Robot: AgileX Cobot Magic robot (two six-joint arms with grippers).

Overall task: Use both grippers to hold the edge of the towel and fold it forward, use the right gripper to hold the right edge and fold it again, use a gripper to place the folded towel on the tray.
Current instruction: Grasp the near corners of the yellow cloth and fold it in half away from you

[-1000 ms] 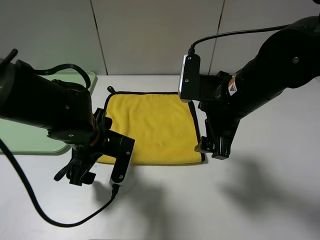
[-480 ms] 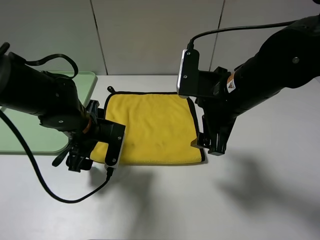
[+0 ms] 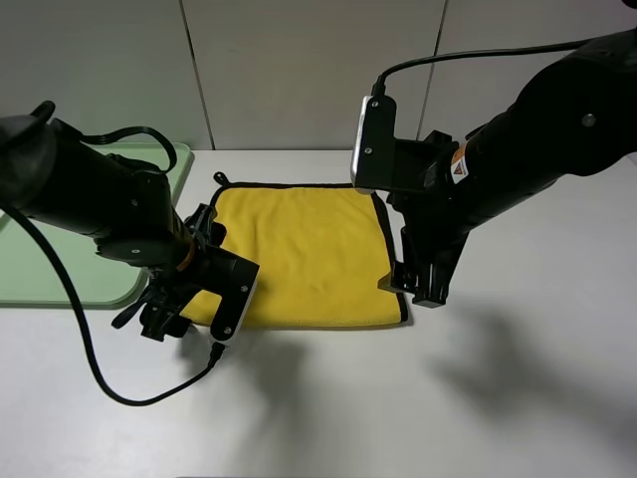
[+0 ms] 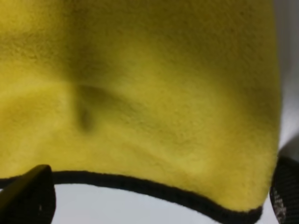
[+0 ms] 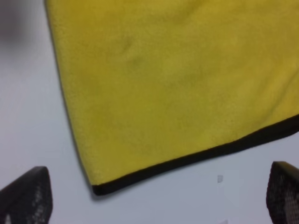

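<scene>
The white tabletop [image 3: 418,418] carries the yellow towel [image 3: 304,249], spread flat and unfolded between the two sets of fingers. The pale green tray [image 3: 60,277] lies on the far side of the left fingers from the towel and is partly hidden by the left arm [image 3: 90,194]. The towel lies outside it. The left fingers [image 4: 28,198] stand wide apart, straddling the towel's black edge [image 4: 140,185] by one near corner and gripping nothing. The right fingers [image 5: 25,191] are likewise spread wide, high over the other near corner, with the edge between them and nothing held.
</scene>
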